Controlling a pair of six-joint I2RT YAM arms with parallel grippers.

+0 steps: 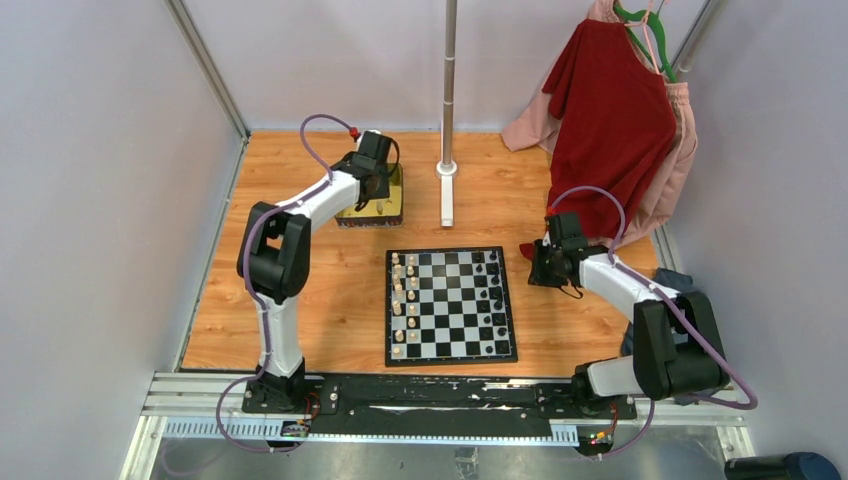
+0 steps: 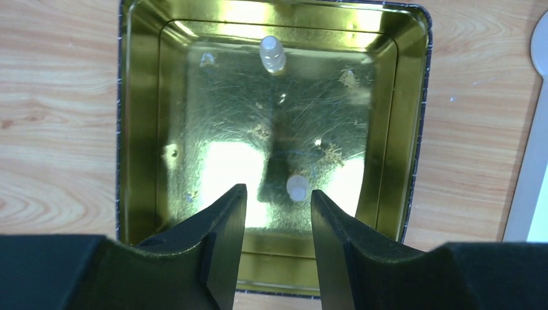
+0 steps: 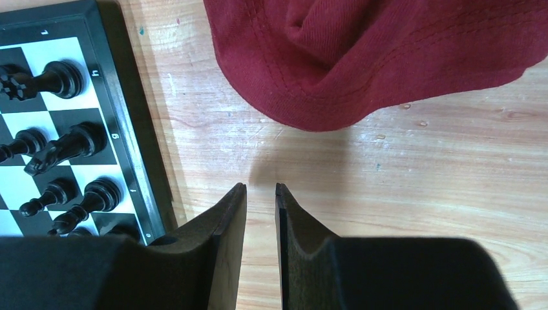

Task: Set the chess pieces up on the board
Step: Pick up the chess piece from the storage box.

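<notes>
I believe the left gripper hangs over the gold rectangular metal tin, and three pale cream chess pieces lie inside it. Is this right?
Not quite: the left wrist view shows two pale cream chess pieces inside the gold rectangular metal tin, not three. The left gripper does hang over it.

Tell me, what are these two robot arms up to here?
They are setting up a chess set. The left gripper hangs open over a gold tin, where two pale chess pieces sit, one just below its fingertips. On the board, pale pieces line the left side and black pieces the right. The right gripper, slightly open, holds nothing and hovers over the table between the board's edge and a red cloth.
</notes>
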